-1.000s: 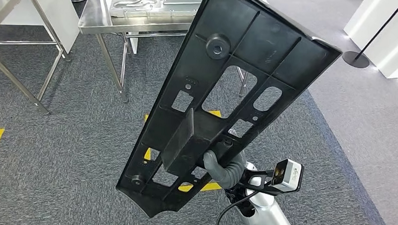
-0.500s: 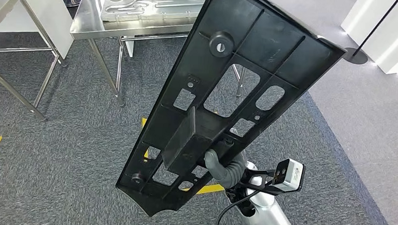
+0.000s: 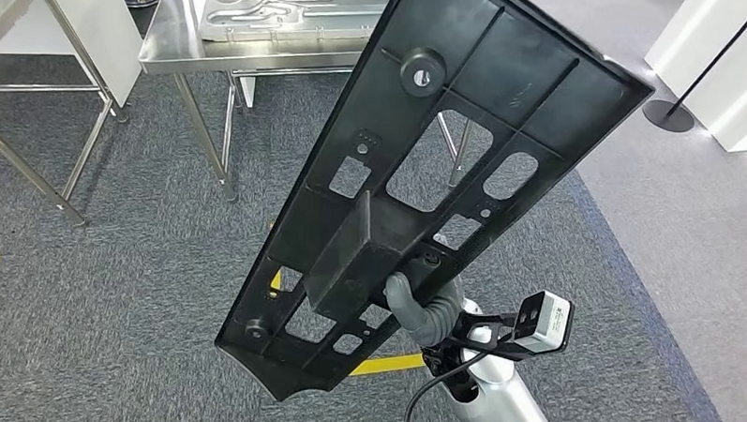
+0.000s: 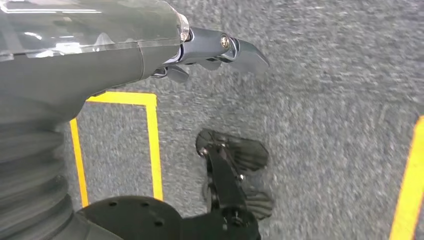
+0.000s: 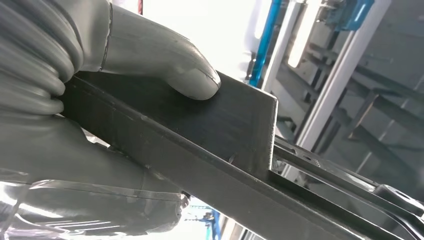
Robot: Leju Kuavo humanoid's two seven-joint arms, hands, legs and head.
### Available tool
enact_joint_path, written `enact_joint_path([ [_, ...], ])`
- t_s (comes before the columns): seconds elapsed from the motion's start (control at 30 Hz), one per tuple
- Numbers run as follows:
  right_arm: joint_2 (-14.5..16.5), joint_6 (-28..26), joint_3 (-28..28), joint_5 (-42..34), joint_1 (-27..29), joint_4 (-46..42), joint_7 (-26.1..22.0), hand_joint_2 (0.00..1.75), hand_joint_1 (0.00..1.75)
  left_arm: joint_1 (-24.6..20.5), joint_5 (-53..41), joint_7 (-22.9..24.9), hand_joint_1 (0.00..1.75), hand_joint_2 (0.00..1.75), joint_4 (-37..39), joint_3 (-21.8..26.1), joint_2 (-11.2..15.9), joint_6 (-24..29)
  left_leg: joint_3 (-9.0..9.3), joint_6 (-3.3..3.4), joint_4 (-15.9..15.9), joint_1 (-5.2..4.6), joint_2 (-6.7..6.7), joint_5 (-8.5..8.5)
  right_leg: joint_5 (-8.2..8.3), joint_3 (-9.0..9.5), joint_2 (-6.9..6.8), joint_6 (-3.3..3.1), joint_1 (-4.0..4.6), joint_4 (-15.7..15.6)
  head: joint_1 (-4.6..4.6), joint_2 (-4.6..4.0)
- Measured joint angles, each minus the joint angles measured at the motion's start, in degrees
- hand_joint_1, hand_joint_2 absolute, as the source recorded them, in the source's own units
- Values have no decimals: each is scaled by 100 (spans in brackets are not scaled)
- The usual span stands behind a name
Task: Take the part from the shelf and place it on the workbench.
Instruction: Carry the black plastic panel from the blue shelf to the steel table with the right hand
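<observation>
A long, flat black plastic part (image 3: 418,184) is held up in the air in front of the robot, above grey carpet (image 3: 114,286). Its long axis runs on a slant: the near end sits low and toward the robot's left, the far end rises up and away to the right, reaching the top of the head view. The ribbed underside faces the camera. It has raised ribs dividing it into panels, several rectangular and oval cut-outs through which the carpet shows, a round boss with a hole near the far end, and a boxy block standing out near the middle.

The right hand (image 3: 422,311) grips the part at that block from below. In the right wrist view its grey thumb (image 5: 170,70) presses flat on the block's dark face, with the rest of the hand wrapped beneath.

The left hand (image 4: 220,47) hangs over the carpet holding nothing, its fingers loosely extended.

Beyond the part stands a steel surface (image 3: 170,35) carrying a metal tray (image 3: 264,10). Yellow tape (image 3: 383,364) marks the carpet.
</observation>
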Motion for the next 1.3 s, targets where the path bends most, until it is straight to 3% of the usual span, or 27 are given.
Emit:
enact_joint_path([
  [0.07, -1, -16, 5, -7, -7, -1, 0, 175, 164, -9, 0, 0, 0, 175, 0, 3, -8, 0, 23, -65, 3, -8, 5, -35, 45, 89, -11, -54, 35, -278, 1, 0],
  [0.13, -1, -43, 10, -9, 3, -8, 1, 175, 164, -13, 0, 1, 0, 175, -1, 5, -8, 0, 53, -137, 36, -12, 15, -57, 64, 142, -5, -105, 24, -317, 1, 0],
  [0.2, 3, -57, 16, -8, 2, -16, 1, 175, 164, -21, -1, -1, 0, 175, 0, 8, -7, 0, -2, -191, 265, -6, 15, -170, 52, 247, -6, -160, -3, -360, 0, 0],
  [0.3, 13, -54, 32, -5, 9, -22, 1, 175, 164, -26, -1, -2, 0, 175, 2, 11, -9, 1, -548, -249, 1259, 8, 12, -612, -1, 321, -9, -232, 9, -380, -1, 0],
  [0.33, 13, -54, 37, -5, 19, -21, 1, 175, 164, -17, 0, -2, 0, 175, 2, 13, -9, 2, -745, -264, 1550, 11, 12, -705, -19, 335, -2, -243, 17, -379, -1, 0],
  [0.37, 13, -54, 40, -4, 27, -21, 2, 175, 164, -6, 0, -2, 0, 175, 1, 15, -9, 4, -859, -269, 1660, 11, 13, -689, -37, 354, 8, -246, 25, -378, -1, 0],
  [0.4, 13, -54, 43, -4, 33, -21, 2, 175, 164, 2, 0, -2, 0, 175, 1, 17, -8, 7, -871, -268, 1556, 10, 13, -555, -58, 383, 18, -244, 30, -377, -1, 0],
  [0.47, 13, -52, 46, -4, 35, -24, 2, 175, 164, 5, 3, -2, 0, 175, -1, 20, -7, 11, -614, -232, 815, 7, 13, -53, -107, 457, 31, -226, 37, -376, 1, 0],
  [0.53, 14, -50, 49, -4, 33, -30, 2, 175, 164, -3, 12, -3, 0, 175, 1, 26, -6, 14, -370, -165, 185, -22, 14, 158, -151, 496, 34, -186, 51, -364, 1, 0],
  [0.63, 14, -48, 54, -1, 42, -37, 4, 175, 164, 7, 18, -9, 0, 175, 1, 42, -7, 17, -289, -39, 24, -39, 8, 160, -159, 497, 37, -73, 66, -286, 1, 0],
  [0.7, 13, -47, 57, 2, 38, -55, 4, 175, 164, 12, 17, -11, 0, 175, 0, 51, -9, 19, -217, 21, -12, -14, 5, 190, -251, 442, 32, -6, 53, -103, 1, 0],
  [0.73, 13, -47, 59, 3, 32, -67, 4, 175, 164, 5, 17, -13, 0, 175, 0, 53, -10, 19, -184, 41, -22, -4, 4, 187, -387, 325, 29, 24, 37, 123, 1, 0],
  [0.8, 13, -47, 64, 4, 37, -78, 4, 175, 164, -5, 13, -16, 0, 175, -1, 57, -8, 20, -166, 60, -23, -2, 6, 160, -728, -82, 23, 77, -7, 826, 2, 0],
  [0.83, 12, -48, 66, 4, 49, -78, 4, 175, 164, -4, 8, -20, 0, 175, -1, 58, -8, 20, -156, 58, -22, -2, 6, 142, -842, -295, 22, 111, -33, 1151, 2, 0],
  [0.87, 10, -48, 66, 4, 60, -78, 4, 175, 164, -1, 3, -23, 0, 175, 0, 59, -8, 20, -138, 50, -21, 1, 5, 119, -849, -429, 20, 136, -57, 1313, 2, 0],
  [0.9, 8, -49, 66, 4, 68, -78, 4, 175, 164, 4, -2, -25, 0, 175, 0, 60, -8, 20, -109, 36, -20, 5, 4, 93, -741, -457, 17, 158, -80, 1262, 2, 0],
  [0.93, 7, -49, 65, 4, 71, -79, 4, 175, 164, 7, -8, -28, 0, 175, 0, 61, -10, 19, -65, 17, -20, 13, 1, 61, -530, -371, 12, 172, -100, 996, 2, 0],
  [0.97, 7, -49, 64, 4, 71, -80, 4, 175, 164, 9, -13, -31, 0, 175, 0, 61, -12, 18, -18, -8, -20, 21, -1, 22, -267, -204, 2, 181, -116, 578, 2, 0],
  [1.0, 6, -49, 64, 4, 70, -80, 4, 175, 164, 8, -17, -34, 0, 175, -1, 62, -13, 16, 29, -40, -20, 26, -2, -14, -107, -49, -7, 176, -113, 197, 2, 0],
  [1.07, 5, -49, 63, 4, 72, -81, 4, 175, 164, -2, -20, -41, 0, 175, -1, 62, -11, 15, 79, -116, -33, 28, 0, -74, 6, 122, -17, 103, -84, -227, 2, 0],
  [1.2, 8, -48, 61, 1, 78, -108, 4, 175, 164, -14, -20, -46, 0, 175, 0, 62, -3, 15, 109, -259, 149, 39, 12, -127, -37, 252, 2, -108, -67, -288, 1, 0],
  [1.23, 10, -44, 60, -1, 69, -116, 4, 175, 164, -22, -20, -47, 0, 175, 1, 62, -2, 14, 7, -274, 362, 45, 12, -202, -59, 310, 1, -146, -67, -302, 1, 0],
  [1.3, 14, -34, 58, -2, 61, -122, 4, 175, 164, -28, -21, -50, 0, 175, 1, 62, -3, 13, -406, -286, 1065, 48, 11, -466, -118, 386, -4, -204, -46, -315, 2, 0],
])
